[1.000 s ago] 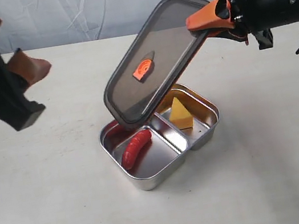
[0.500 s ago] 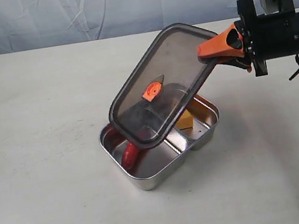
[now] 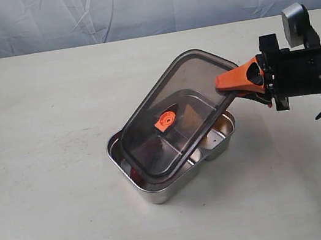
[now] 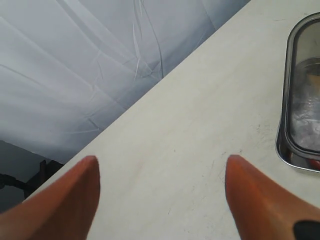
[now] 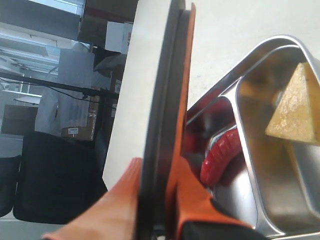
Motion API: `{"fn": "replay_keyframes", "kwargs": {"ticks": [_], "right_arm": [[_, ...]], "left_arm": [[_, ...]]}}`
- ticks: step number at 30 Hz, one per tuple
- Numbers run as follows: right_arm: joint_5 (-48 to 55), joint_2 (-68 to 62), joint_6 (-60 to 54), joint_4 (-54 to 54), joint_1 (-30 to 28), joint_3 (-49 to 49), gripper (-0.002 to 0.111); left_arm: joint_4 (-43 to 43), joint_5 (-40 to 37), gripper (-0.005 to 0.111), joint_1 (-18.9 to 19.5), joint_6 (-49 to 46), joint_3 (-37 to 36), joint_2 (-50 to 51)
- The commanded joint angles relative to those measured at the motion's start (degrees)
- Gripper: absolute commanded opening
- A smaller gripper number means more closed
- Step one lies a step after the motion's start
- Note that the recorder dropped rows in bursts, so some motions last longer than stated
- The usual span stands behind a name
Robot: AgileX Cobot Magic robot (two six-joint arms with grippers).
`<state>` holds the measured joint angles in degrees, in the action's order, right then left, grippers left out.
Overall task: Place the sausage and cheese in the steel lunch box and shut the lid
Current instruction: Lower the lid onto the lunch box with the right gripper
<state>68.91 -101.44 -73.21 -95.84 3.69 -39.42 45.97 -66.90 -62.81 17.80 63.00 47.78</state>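
Observation:
The steel lunch box sits mid-table, with the dark see-through lid tilted low over it, its near-left edge down at the box and its far-right corner raised. My right gripper is shut on that raised corner. In the right wrist view the lid shows edge-on between the orange fingers, with the red sausage and the yellow cheese in separate compartments of the box. My left gripper is open over bare table, out of the exterior view; the box rim lies beside it.
A pale cloth backdrop hangs behind the table's far edge. Bare tabletop surrounds the box on all sides. The right arm's black body stretches in from the right edge.
The right gripper has lowered the lid from steeply tilted to a lower tilt over the box. The left arm left the exterior view a second ago.

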Motion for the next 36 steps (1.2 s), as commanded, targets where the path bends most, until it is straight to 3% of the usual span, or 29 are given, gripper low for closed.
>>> {"fn": "replay_keyframes", "kwargs": {"ticks": [1, 23, 36], "right_arm": [[1.05, -0.05, -0.81, 0.17, -0.36, 0.23, -0.001], [-11.05, -0.05, 0.92, 12.87, -0.36, 0.23, -0.001], [-12.79, -0.05, 1.17, 13.36, -0.36, 0.23, -0.001]], "left_arm": [[0.55, 0.1, 0.067, -0.1, 0.49, 0.07, -0.47], [0.55, 1.21, 0.067, -0.1, 0.49, 0.07, -0.47], [0.55, 3.15, 0.067, -0.1, 0.65, 0.07, -0.47]]}}
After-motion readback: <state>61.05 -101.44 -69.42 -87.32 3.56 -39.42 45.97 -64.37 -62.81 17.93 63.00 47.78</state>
